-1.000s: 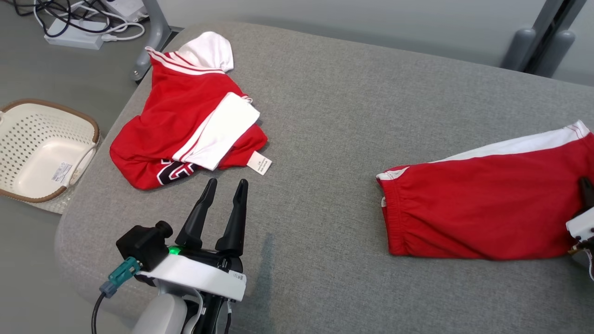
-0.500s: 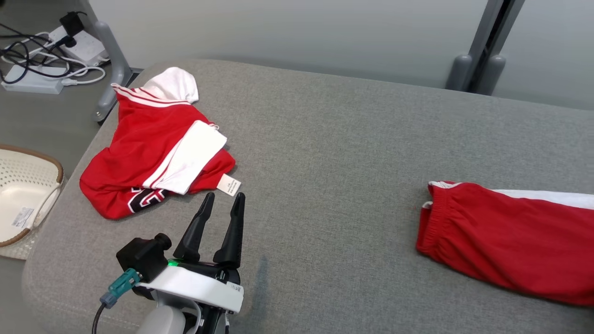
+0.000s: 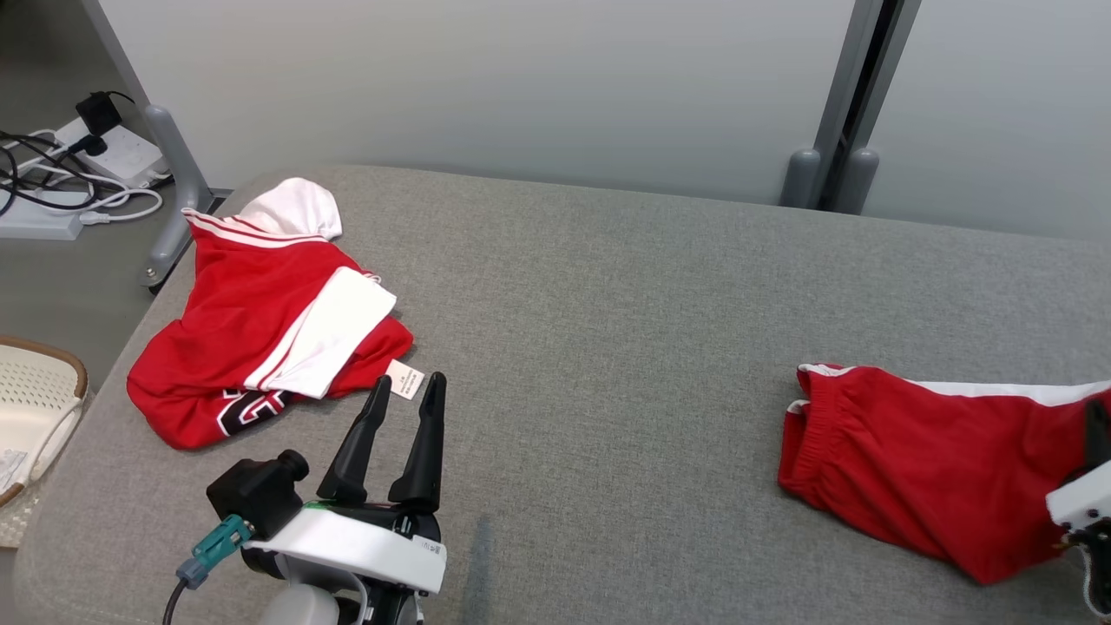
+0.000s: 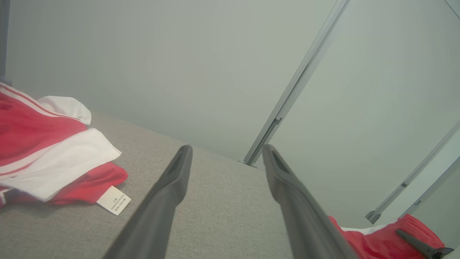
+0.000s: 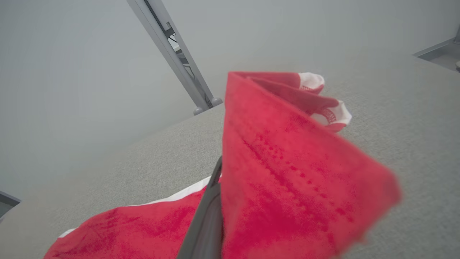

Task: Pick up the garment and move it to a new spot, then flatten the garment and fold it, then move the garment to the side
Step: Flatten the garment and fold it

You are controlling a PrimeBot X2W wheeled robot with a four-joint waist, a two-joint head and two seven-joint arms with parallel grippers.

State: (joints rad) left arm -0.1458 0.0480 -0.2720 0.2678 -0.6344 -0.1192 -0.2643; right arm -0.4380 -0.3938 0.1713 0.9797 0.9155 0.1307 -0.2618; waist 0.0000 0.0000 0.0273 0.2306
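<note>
Grey padded cushion (image 3: 608, 330) stretches before a pale wall. At its right edge lie the red shorts (image 3: 903, 469). My right pincer (image 3: 1097, 430) is pressed together on their cloth with one fold lifted, though fabric hides the pinch itself, so I judge by the drape. My left pincer (image 3: 410, 382) hangs spread near the front edge, its tips just beside the white label (image 3: 401, 375) of a red-and-white jersey (image 3: 252, 347) heaped toward the far left corner. Beyond the left edge a basket (image 3: 35, 408) sits on the floor.
</note>
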